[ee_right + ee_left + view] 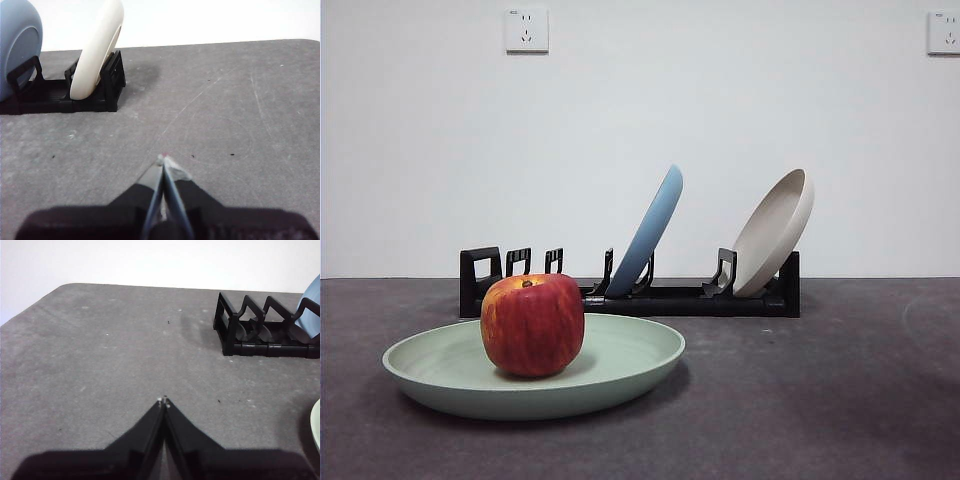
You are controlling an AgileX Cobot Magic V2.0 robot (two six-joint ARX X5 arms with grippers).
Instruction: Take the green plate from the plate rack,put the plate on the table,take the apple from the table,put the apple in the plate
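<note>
Both grippers, left gripper [163, 401] and right gripper [163, 160], are closed and hold nothing. Lower left of the front view, the apple [532, 324] sits in the green plate [630, 365]. No writing shows.

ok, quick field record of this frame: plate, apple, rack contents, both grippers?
green plate: flat on the table, in front of the plate rack
apple: upright in the green plate
rack contents: light blue plate and cream-white plate, both leaning; other slots empty
left gripper: shut, above bare table, holds nothing
right gripper: shut, above bare table, holds nothing
</note>
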